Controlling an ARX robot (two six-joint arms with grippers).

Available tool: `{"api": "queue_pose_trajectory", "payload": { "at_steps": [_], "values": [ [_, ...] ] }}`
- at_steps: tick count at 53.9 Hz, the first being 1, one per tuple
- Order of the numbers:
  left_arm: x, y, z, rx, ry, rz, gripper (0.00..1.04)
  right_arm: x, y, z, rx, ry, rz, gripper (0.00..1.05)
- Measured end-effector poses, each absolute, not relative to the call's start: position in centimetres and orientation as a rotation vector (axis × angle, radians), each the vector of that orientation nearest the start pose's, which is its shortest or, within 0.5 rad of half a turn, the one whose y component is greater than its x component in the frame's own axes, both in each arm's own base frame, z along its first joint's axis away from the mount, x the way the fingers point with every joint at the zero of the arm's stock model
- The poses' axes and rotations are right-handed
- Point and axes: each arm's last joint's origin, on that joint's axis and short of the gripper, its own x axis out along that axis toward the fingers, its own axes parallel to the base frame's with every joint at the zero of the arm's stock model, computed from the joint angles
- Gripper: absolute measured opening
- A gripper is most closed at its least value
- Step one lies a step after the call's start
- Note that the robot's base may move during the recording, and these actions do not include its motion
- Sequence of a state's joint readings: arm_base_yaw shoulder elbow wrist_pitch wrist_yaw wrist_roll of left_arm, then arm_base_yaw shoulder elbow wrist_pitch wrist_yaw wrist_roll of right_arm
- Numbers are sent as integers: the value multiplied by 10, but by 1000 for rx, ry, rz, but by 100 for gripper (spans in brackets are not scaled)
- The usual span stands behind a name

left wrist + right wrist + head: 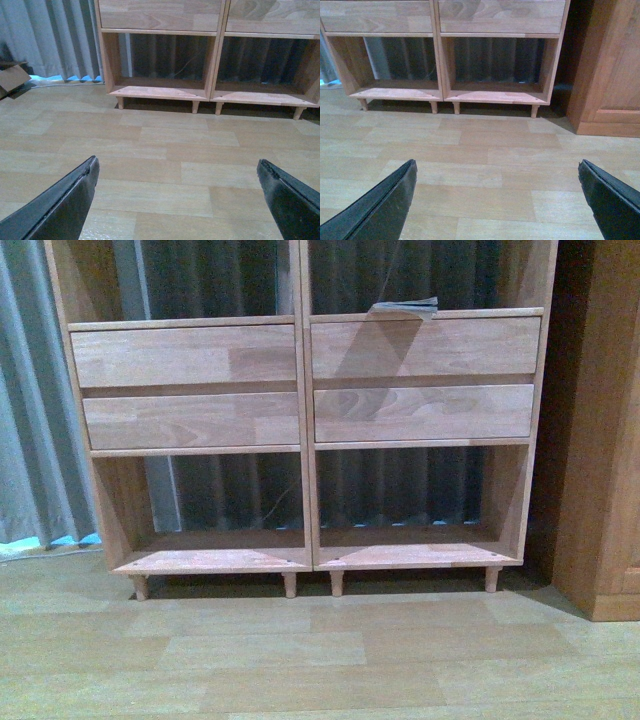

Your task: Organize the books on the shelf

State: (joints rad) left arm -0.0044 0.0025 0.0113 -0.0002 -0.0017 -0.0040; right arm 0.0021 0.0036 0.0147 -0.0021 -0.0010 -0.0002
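Observation:
The light-wood shelf (300, 410) stands straight ahead, two columns with plain drawer-like fronts and open backless compartments at the bottom. A thin whitish book (403, 308) lies flat on the board above the right column's upper front, one edge overhanging. The white book is in view. Neither gripper shows in the front view. My left gripper (177, 161) is open and empty above the floor, facing the shelf (210, 65). My right gripper (496, 162) is open and empty above the floor, facing the shelf's bottom compartments (440, 55).
A darker brown cabinet (600, 440) stands right of the shelf, also in the right wrist view (610, 65). A grey curtain (30, 390) hangs behind and to the left. A cardboard piece (12, 79) lies on the wood floor (320, 660) at the left.

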Motion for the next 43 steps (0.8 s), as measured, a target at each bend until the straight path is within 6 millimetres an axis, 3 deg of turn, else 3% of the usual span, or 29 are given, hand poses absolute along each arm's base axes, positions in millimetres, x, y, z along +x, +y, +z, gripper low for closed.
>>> {"api": "queue_pose_trajectory", "payload": {
  "at_steps": [43],
  "values": [
    [97, 0, 167, -4, -9, -3, 97, 97, 0, 168, 0, -9, 3, 98]
  ]
}}
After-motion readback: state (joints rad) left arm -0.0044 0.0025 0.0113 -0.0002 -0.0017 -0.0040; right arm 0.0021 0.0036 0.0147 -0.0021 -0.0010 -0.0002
